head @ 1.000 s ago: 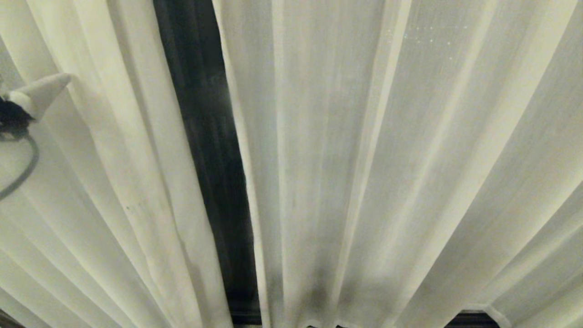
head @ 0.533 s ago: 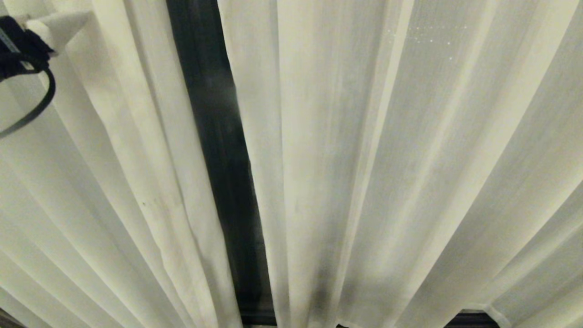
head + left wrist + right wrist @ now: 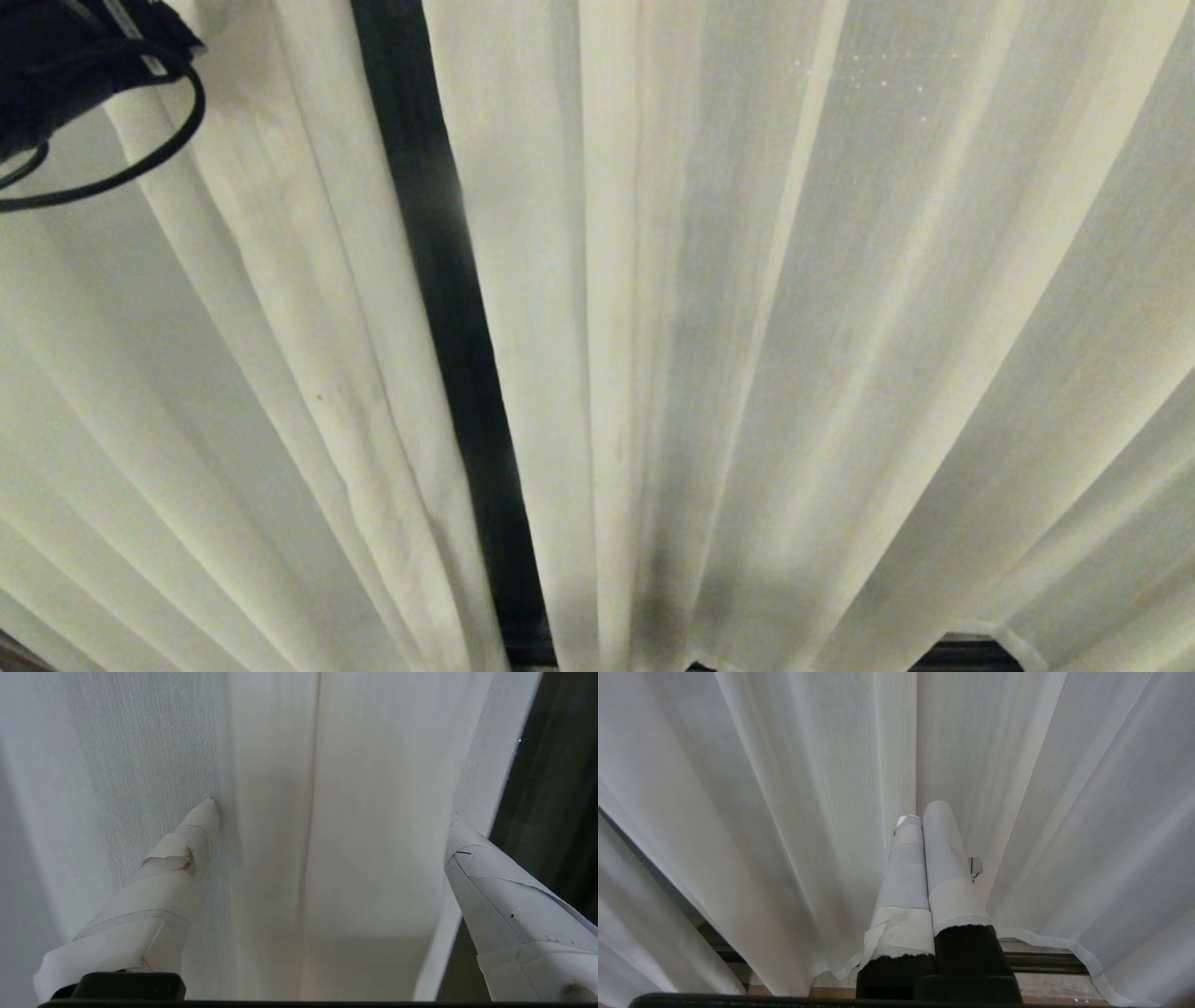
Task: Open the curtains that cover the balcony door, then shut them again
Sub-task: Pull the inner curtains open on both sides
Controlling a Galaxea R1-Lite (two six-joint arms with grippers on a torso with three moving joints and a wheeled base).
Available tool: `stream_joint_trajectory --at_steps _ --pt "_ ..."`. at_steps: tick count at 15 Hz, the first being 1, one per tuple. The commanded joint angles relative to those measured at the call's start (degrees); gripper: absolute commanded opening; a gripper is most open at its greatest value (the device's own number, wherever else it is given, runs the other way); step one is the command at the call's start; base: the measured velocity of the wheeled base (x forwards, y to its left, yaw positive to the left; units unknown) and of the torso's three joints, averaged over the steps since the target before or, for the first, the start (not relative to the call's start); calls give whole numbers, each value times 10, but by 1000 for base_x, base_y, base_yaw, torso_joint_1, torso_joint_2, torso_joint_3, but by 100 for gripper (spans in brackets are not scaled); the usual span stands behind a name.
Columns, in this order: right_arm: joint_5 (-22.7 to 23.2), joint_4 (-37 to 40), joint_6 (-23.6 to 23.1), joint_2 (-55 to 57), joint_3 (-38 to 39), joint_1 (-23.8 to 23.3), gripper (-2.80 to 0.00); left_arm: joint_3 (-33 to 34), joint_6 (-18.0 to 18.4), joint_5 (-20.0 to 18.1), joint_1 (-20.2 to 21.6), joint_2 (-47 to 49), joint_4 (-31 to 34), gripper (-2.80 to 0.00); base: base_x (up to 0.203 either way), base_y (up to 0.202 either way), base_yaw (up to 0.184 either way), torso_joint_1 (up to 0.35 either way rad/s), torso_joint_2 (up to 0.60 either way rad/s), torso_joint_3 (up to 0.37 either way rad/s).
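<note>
Two curtains parted, left tool risen, spread wide astride one hem, right tool clenched

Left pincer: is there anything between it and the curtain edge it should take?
Nothing visible. The left pincer is open, its fingers straddling the left curtain beside the dark balcony door gap; the tips seem to be at the cloth.
</note>
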Motion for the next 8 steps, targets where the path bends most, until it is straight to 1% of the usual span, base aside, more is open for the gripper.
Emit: stream_joint_trajectory --at_steps 1,3,7,8 --pt "0 0 0 0 0 0 -280 -41 -1 1 2 55 -2 0 0 0 0 0 0 0" --pt "0 0 0 1 0 0 -280 -54 -1 1 4 71 -4 0 0 0 0 0 0 0" --pt "0 0 0 0 0 0 -280 -54 0 0 3 86 -6 0 0 0 0 0 0 0" --pt "0 0 0 0 0 0 -280 -54 0 0 3 87 -6 -280 0 0 0 0 0 0"
